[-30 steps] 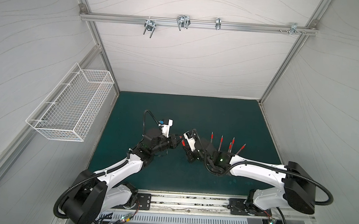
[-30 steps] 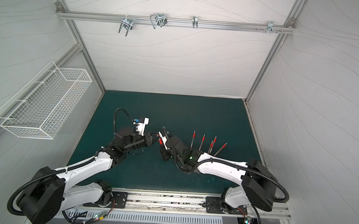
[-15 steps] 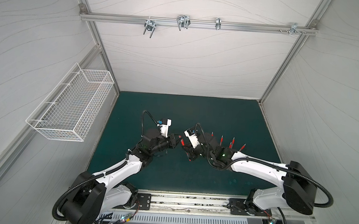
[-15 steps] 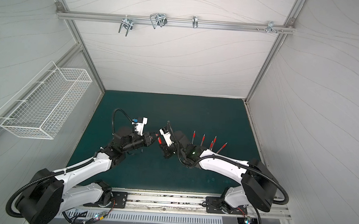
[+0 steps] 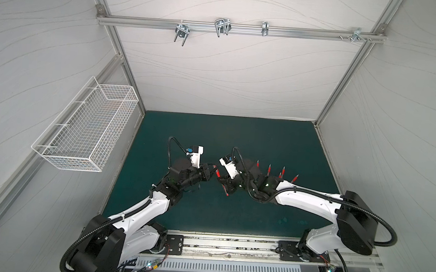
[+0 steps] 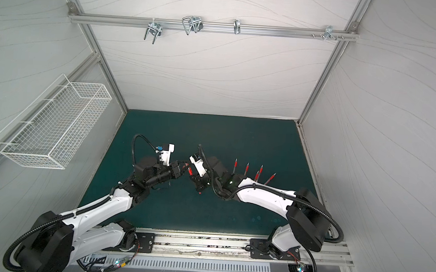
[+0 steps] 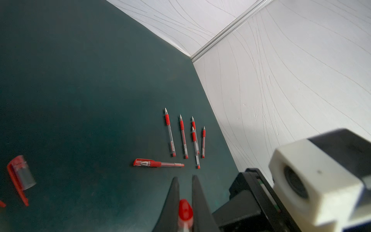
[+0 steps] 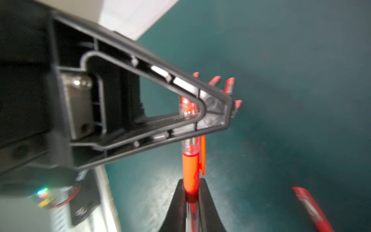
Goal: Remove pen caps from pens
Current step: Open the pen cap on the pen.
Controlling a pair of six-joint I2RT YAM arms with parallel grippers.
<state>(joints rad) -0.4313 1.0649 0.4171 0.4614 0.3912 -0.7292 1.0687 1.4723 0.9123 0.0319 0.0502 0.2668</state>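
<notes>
From the near edge of the mat [image 5: 205, 219] both arms [image 5: 140, 212] are leaning inward, tips facing mid-mat, right gripper [image 8: 191, 180] clamping the pen [image 8: 190, 168], left gripper [image 7: 184, 176] pinching its cap [image 7: 185, 209] (clip [image 8: 202, 154] showing only in the right wrist view), while the left wrist view is showing a capped pen [image 7: 158, 163], hidden in both top views, before five bare pens [image 7: 181, 125] rightward.

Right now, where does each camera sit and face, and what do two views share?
Top views: high at the front, facing down on the green mat; left arm and right arm show.
Left wrist: on the left arm, faces past the left gripper to five uncapped pens; the right wrist camera shows.
Right wrist: faces past the right gripper at the left gripper's finger.
Shared: both wrist views show the cap of the held pen.
</notes>
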